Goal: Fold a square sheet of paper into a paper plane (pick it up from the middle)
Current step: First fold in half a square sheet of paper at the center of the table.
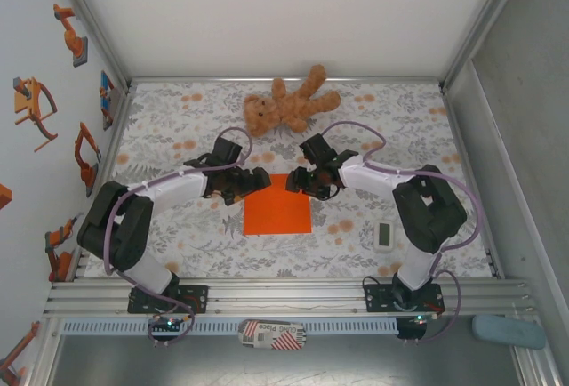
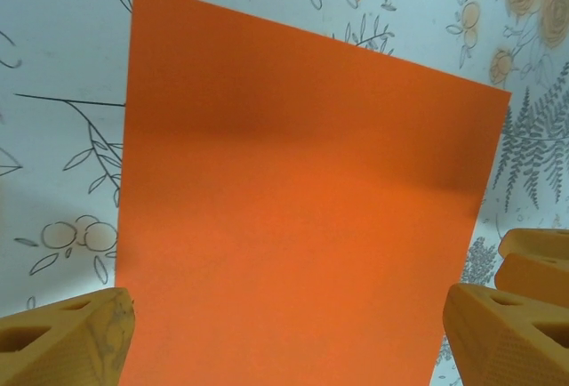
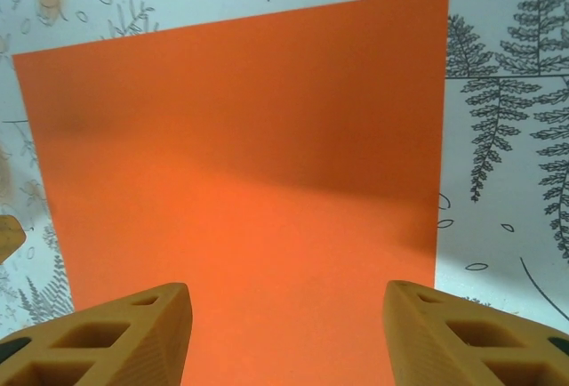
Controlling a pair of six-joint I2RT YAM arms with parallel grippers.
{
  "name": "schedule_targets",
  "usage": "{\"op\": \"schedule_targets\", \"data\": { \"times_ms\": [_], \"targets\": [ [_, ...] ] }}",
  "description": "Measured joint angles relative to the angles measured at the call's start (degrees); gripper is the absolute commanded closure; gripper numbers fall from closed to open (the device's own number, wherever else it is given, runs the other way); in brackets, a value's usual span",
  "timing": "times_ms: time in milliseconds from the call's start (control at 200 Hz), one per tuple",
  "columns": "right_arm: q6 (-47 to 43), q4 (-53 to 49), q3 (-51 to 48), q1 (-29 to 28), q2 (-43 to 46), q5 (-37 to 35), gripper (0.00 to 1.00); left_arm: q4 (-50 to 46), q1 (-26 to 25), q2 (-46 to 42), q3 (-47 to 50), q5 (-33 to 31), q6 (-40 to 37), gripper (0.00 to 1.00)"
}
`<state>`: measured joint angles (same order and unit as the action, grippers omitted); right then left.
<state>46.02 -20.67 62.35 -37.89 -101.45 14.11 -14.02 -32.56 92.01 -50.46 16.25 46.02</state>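
Your square sheet of paper (image 1: 277,204) lies flat on the floral tablecloth (image 1: 178,244), centre of the top view, slightly below middle. No crease is visible and all four edges look straight.

Left gripper (image 1: 244,181) sits at the sheet's upper left corner in the top view, right gripper (image 1: 302,181) at its upper right corner. The two heads face each other across the top edge.

On the left wrist view, the left gripper (image 2: 284,337) has its fingers (image 2: 67,337) spread wide at the bottom corners of the frame, with nothing pinched. The sheet (image 2: 302,217) fills the middle of the frame between them. A shadow band crosses its upper part.

On the right wrist view, the right gripper (image 3: 289,315) is only part open, fingers (image 3: 116,337) low in the frame, with the paper (image 3: 249,164) running between and beyond them. Nothing is held.

You can't tell from these views whether any fingertip touches the sheet.

The brown teddy bear (image 1: 289,106) lies above the sheet in the top view, near the back edge of the cloth and apart from the paper. The small white gadget (image 1: 384,235) sits to the lower right of the sheet, beside the right arm.
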Motion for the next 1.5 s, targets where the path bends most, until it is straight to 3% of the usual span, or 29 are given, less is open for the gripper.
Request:
{"op": "schedule_targets", "data": {
  "times_ms": [741,1152,1332,1497],
  "targets": [
    [-0.3,0.4,-0.8,0.0,-2.6,0.4,0.39,3.6,-0.9,3.4,0.0,2.6,1.6,0.01],
    [2.4,11.2,-1.9,0.3,-4.8,7.2,0.45,8.0,-0.8,0.2,4.4,1.7,3.4,0.04],
    [4.3,15.1,-2.9,0.3,-5.6,9.5,0.55,8.1,-0.8,-1.4,5.9,0.6,3.7,0.0],
    [6.2,19.7,-3.8,0.3,-6.8,12.3,0.6,7.8,-0.8,-1.6,6.0,-0.2,3.7,0.04]
  ]
}}
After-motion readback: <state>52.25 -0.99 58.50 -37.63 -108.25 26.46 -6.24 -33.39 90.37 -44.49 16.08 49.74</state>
